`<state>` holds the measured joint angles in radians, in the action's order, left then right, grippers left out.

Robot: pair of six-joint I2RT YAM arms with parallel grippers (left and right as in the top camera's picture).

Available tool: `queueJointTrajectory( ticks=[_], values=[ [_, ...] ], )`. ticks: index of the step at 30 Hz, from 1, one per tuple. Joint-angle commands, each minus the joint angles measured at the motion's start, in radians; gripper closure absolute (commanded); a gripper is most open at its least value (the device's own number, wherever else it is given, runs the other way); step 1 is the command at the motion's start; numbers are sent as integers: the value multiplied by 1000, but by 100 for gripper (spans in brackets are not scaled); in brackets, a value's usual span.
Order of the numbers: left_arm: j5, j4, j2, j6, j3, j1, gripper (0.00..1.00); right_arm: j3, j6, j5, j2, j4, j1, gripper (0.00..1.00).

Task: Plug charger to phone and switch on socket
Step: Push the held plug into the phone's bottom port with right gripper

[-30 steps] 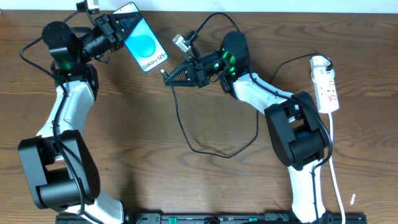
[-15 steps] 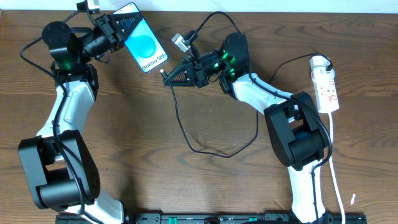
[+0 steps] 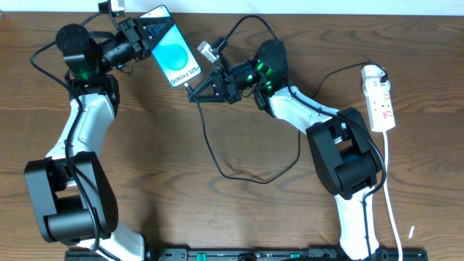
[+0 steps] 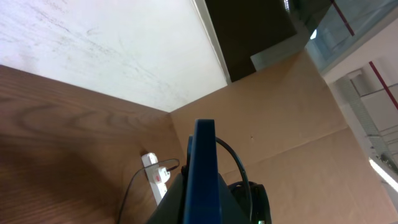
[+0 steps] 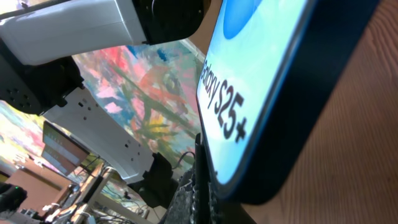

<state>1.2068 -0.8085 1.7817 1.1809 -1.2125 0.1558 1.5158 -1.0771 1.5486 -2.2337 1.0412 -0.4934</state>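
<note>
My left gripper [image 3: 148, 30] is shut on the phone [image 3: 174, 56], holding it above the table at the back, its blue screen facing up; the phone shows edge-on in the left wrist view [image 4: 202, 171]. My right gripper [image 3: 194, 88] is shut on the plug tip of the charger [image 3: 210, 141], right at the phone's lower end. In the right wrist view the phone [image 5: 261, 81] is in the right half of the frame and the plug tip [image 5: 202, 180] sits against its bottom edge. The black cable loops across the table. The socket [image 3: 380, 98] lies at the far right.
The socket's white cord [image 3: 391, 196] runs down the right side toward the front edge. A black cable from its far end arcs toward the right arm. The socket also shows in the left wrist view [image 4: 155, 177]. A wall borders the table at the back.
My left gripper has shifted the phone right and slightly down toward the right gripper. The right gripper with the plug tip has barely moved.
</note>
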Motion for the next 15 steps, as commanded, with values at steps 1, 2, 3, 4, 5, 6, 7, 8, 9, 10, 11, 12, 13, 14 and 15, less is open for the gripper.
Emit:
queueJointTrajectory(
  ticks=[1,2,3,4,5,6,7,8,9,10,11,12,13,14,15],
  values=[
    [29,-10,-35,6,-22,2,93,8,-10,13,14,5,-3,99],
    [29,-10,-35,6,-22,2,93,8,-10,13,14,6,-3,99],
    [31,-10,-35,6,-22,2,93,8,-10,13,14,6,-3,99],
    [31,-10,-35,6,-22,2,93,8,-10,13,14,7,-2,99],
    [32,-10,-35,6,-22,2,93,8,-10,13,14,7,-1,99],
    [32,-10,-35,6,-22,2,93,8,-10,13,14,7,2,99],
    [32,-10,-35,6,-22,2,93,8,-10,13,14,7,4,99],
    [32,-10,-35,6,-22,2,93,8,-10,13,14,7,7,99],
    [32,-10,-35,6,-22,2,93,8,-10,13,14,6,10,99],
    [32,-10,-35,6,-22,2,93,8,-10,13,14,6,14,99],
    [32,-10,-35,6,-22,2,93,8,-10,13,14,6,17,99],
    [32,-10,-35,6,-22,2,93,8,-10,13,14,6,20,99],
    [32,-10,-35,6,-22,2,92,8,-10,13,14,7,23,99],
    [32,-10,-35,6,-22,2,92,8,-10,13,14,6,27,99],
    [32,-10,-35,6,-22,2,92,8,-10,13,14,6,27,99]
  ],
)
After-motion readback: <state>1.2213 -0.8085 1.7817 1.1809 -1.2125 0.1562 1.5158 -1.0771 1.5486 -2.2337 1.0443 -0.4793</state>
